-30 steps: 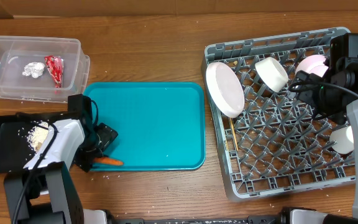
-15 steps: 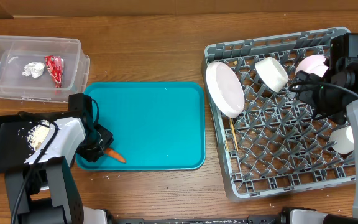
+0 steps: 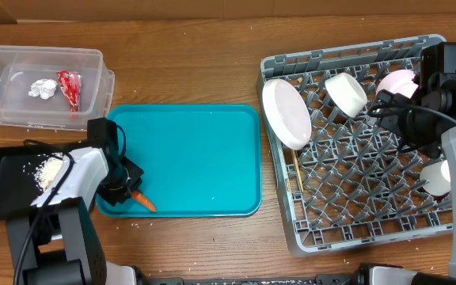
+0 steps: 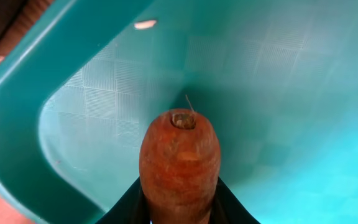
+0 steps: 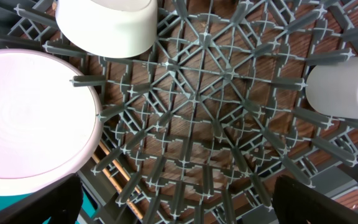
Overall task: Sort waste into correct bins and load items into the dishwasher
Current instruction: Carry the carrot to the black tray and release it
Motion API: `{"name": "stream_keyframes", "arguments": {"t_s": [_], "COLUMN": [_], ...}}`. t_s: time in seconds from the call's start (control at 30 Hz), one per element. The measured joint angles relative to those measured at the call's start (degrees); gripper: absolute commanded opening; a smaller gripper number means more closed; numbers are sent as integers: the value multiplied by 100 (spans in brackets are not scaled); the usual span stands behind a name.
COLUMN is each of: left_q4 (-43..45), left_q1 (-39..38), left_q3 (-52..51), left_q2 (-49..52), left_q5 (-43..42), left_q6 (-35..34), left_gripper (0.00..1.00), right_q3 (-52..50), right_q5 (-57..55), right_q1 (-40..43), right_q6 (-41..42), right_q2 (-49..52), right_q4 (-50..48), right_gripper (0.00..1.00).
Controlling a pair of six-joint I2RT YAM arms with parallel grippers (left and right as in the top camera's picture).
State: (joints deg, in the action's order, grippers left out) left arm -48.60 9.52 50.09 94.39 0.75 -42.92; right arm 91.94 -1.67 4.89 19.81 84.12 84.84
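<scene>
Spanning the whole overhead view, the wooden surface [image 3: 212, 63] carries everything. Biggest item on it is the grey dishwasher rack [image 3: 347, 170] at right, then the teal tray [image 3: 204, 158] in the middle. At far left sits a clear bin [image 3: 18, 103], w/ a black bin [image 3: 6, 186] nearer the front. In the rack, a white plate [image 3: 286, 113] stands tilted at the left edge. A white bowl [image 3: 345, 93] lies just beside it toward the back, and a pink bowl [image 3: 398, 81] is partly hidden under the right arm. A white cup [image 3: 436, 176] lies on its side near the rack's right edge. The right claw [image 3: 393, 107] hovers over the rack's back-right part. From its wrist cam the claw [image 5: 179, 211] is released, fingers wide apart at the bottom corners and nothing between them. Bare grid shows below it, w/ plate [image 5: 30, 118], bowl [image 5: 104, 25] and cup [image 5: 344, 90] around the edges. The left claw [image 3: 131, 190] sits at the tray's front-left corner, clenched on the carrot [image 3: 142, 199], which pokes out toward the front-right. The wrist cam shows the carrot [image 4: 179, 162] gripped between both fingers, stub end pointing up the picture, the rounded tray [image 4: 278, 93] corner off to its left. Can't tell whether it touches the tray floor. The black bin holds pale food scraps [image 3: 48, 170]. The clear bin holds a red wrapper [image 3: 70, 87] and a foil ball [image 3: 43, 89], side by side. A thin chopstick [image 3: 298, 176] lies in the rack's left part, below the plate.
</scene>
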Motion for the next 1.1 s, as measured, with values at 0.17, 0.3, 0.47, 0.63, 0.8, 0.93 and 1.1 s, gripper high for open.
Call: {"name": "stream_keyframes", "arguments": {"t_s": [0.17,0.3,0.47,0.63,0.8,0.93,1.1], "left_q4": [-815,-1311,-1921,-2218,-2149,-1867,-1397], "left_q1": [0,0,9,361,1329,2000,2588], "left_q3": [667,1488,2546,3154,3185,3185,3182], "left_q2": [107,111,109,111,111,111,111], "left_q5": [33,35,227,621,894,1010,1182], "left_q6": [96,146,286,308,315,398,442], "left_gripper": [4,4,4,4,4,4,4], "right_q3": [0,0,0,0,0,0,0], "right_q5": [2,0,-20,-24,-26,-26,-26], "right_q1": [0,0,-2,0,0,0,0], "right_q6": [2,2,2,2,2,2,0], "right_q2": [0,0,0,0,0,0,0], "right_q4": [2,0,-7,-9,-31,-83,-146], "right_gripper": [100,100,100,100,100,100,100]}}
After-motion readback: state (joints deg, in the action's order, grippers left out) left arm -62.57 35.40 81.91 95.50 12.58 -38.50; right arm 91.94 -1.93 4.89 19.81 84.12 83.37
